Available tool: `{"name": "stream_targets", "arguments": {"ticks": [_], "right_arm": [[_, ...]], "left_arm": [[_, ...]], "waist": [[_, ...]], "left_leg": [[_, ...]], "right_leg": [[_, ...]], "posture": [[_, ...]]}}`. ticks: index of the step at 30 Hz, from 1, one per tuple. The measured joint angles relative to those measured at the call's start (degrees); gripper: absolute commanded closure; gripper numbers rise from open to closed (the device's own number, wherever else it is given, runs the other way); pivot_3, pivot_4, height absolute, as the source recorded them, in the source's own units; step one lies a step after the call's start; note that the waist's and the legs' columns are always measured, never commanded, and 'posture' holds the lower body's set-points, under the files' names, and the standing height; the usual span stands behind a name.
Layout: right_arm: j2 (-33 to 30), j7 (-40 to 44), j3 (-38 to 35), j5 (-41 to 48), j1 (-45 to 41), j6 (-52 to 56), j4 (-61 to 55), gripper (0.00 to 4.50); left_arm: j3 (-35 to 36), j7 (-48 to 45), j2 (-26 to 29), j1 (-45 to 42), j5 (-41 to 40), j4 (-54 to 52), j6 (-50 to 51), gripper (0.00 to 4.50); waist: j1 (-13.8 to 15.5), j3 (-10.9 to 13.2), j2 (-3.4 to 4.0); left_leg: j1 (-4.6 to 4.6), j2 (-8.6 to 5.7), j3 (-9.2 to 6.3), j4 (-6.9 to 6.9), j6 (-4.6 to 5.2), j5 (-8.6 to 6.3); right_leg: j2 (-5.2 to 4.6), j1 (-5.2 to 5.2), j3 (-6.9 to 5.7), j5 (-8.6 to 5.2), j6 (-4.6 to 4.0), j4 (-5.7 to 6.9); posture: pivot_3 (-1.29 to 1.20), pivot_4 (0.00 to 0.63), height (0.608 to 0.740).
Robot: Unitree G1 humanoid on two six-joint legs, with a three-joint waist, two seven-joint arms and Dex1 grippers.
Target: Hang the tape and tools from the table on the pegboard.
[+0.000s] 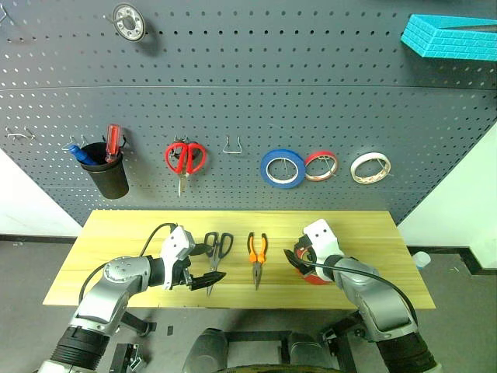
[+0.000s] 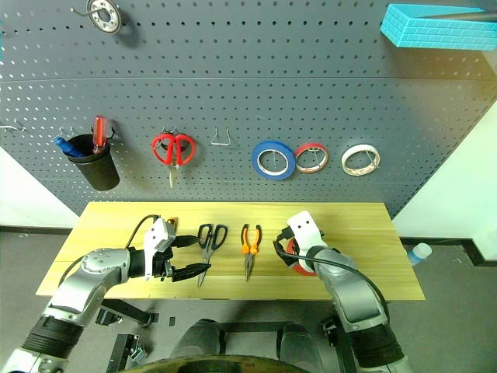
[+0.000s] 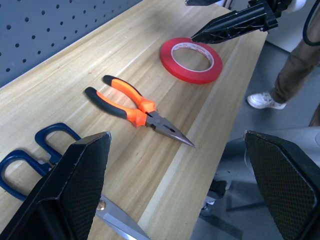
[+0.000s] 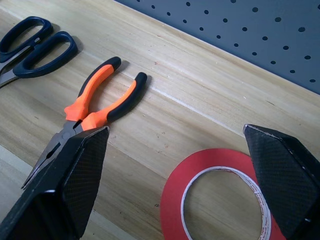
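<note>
The red tape [image 3: 191, 59] lies flat on the light wood table [image 1: 124, 233], near its right front. My right gripper [image 1: 299, 260] hovers open just above the tape's left side, with nothing between its fingers [image 4: 75, 175]. Left of the tape lie the orange-and-black pliers [image 1: 257, 252], nose toward the front edge. The dark-handled scissors [image 1: 216, 247] are left of those. My left gripper [image 1: 211, 263] is open over the scissors' blades, holding nothing. The dark grey pegboard [image 1: 233, 85] rises behind the table.
On the pegboard hang red-handled scissors [image 1: 185, 158], a bare hook [image 1: 231, 144], a blue roll [image 1: 283, 168], a small red roll [image 1: 321, 165] and a whitish roll [image 1: 370, 167]. A black cup [image 1: 106, 175] holds a red-handled screwdriver. A person's leg [image 3: 295, 65] stands past the table's right end.
</note>
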Motion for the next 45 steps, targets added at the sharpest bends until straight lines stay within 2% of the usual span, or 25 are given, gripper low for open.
{"name": "stream_targets", "arguments": {"ticks": [7,12,16,17,19,20,24,28,33,37,45], "right_arm": [[0.06,-1.02,-0.1,-0.11,-0.01,0.08,0.0,0.0],[2.04,-6.22,-3.31,-0.97,-1.68,4.53,1.87,0.0],[2.04,-8.82,-4.54,-2.54,-1.1,9.07,2.57,0.0],[1.95,-8.85,-4.17,-2.87,-0.37,9.76,2.49,0.0],[1.91,-8.73,-2.6,-3.08,1.34,11.06,2.4,0.0],[1.99,-8.59,-1.69,-3.08,1.87,11.63,2.39,0.0],[2.0,-7.7,0.45,-3.03,3.17,12.44,1.35,0.0],[1.84,-7.39,0.71,-3.08,3.13,12.36,1.1,0.0],[1.74,-6.85,1.64,-3.41,2.48,12.32,0.74,0.0],[1.57,-6.37,1.73,-3.42,2.61,12.36,-0.14,0.0],[0.8,-5.3,1.88,-3.48,3.03,12.68,-2.05,0.0]], "left_arm": [[-0.02,-0.11,0.0,-0.14,0.06,0.24,-0.45,0.05],[-0.02,-0.16,0.0,-2.13,0.5,1.19,-1.11,0.05],[0.02,-0.03,0.22,-0.48,0.59,0.24,-1.74,0.05],[0.03,0.11,0.21,0.01,0.58,-0.28,-1.74,0.05],[0.24,1.13,0.18,0.53,0.6,-1.85,-2.16,0.05],[0.48,1.7,0.06,0.55,0.61,-2.38,-2.52,0.05],[2.02,3.96,0.03,1.13,0.54,-6.2,-2.78,0.05],[2.96,5.32,0.31,2.79,0.37,-9.66,-2.52,0.05],[3.97,6.49,0.63,5.73,0.16,-12.37,-1.34,0.05],[3.98,7.03,0.62,7.43,-0.1,-13.54,-0.68,0.05],[4.63,7.96,0.75,10.75,-1.21,-17.63,0.28,0.05]], "waist": [[0.02,0.0,0.0],[0.04,0.0,0.0],[-0.05,0.12,0.06],[-0.03,0.16,0.08],[0.01,1.12,0.14],[0.03,1.69,0.17],[-0.07,4.99,0.25],[-0.3,6.82,0.33],[-0.05,8.16,0.32],[0.07,8.4,0.32],[0.0,9.81,0.23]], "left_leg": [[0.0,0.0,0.0,0.0,0.0,0.0],[0.0,-0.02,0.0,0.0,0.0,0.0],[-0.07,-0.02,0.0,-0.02,0.0,0.0],[-0.13,-0.02,0.0,-0.03,0.0,0.0],[-0.14,-0.03,0.0,-0.02,0.01,0.0],[-0.15,-0.04,0.0,-0.02,0.0,0.0],[-0.2,-0.05,0.02,0.01,0.01,0.0],[-0.3,-0.05,0.02,-0.04,0.02,0.0],[-0.48,-0.05,0.02,-0.1,0.32,-0.18],[-1.11,-0.06,0.01,-0.08,0.33,-0.18],[-1.12,-0.06,0.01,-0.08,0.33,-0.18]], "right_leg": [[0.0,0.0,0.0,0.0,0.0,0.0],[-0.01,0.0,0.01,0.0,-0.01,0.0],[-0.01,-0.23,0.01,-0.03,0.01,0.0],[-0.01,-0.33,0.02,-0.04,0.01,0.02],[-0.04,-0.39,0.03,-0.14,-0.06,0.15],[-0.04,-0.46,0.04,-0.14,-0.06,0.24],[-0.03,-0.75,0.11,-0.33,0.1,0.57],[-0.04,-0.85,0.11,-0.39,-0.07,0.57],[-0.08,-1.0,0.07,-0.6,-0.07,0.54],[-0.1,-1.59,0.02,-0.58,-0.07,0.55],[-0.1,-1.59,0.03,-0.6,-0.1,0.54]], "posture": [[0.29,0.0,0.681],[0.28,0.0,0.681],[0.29,0.056,0.681],[0.3,0.086,0.681],[0.3,0.114,0.681],[0.31,0.151,0.681],[0.33,0.192,0.681],[0.33,0.215,0.681],[0.33,0.217,0.681],[0.32,0.226,0.681],[0.32,0.26,0.681]]}}
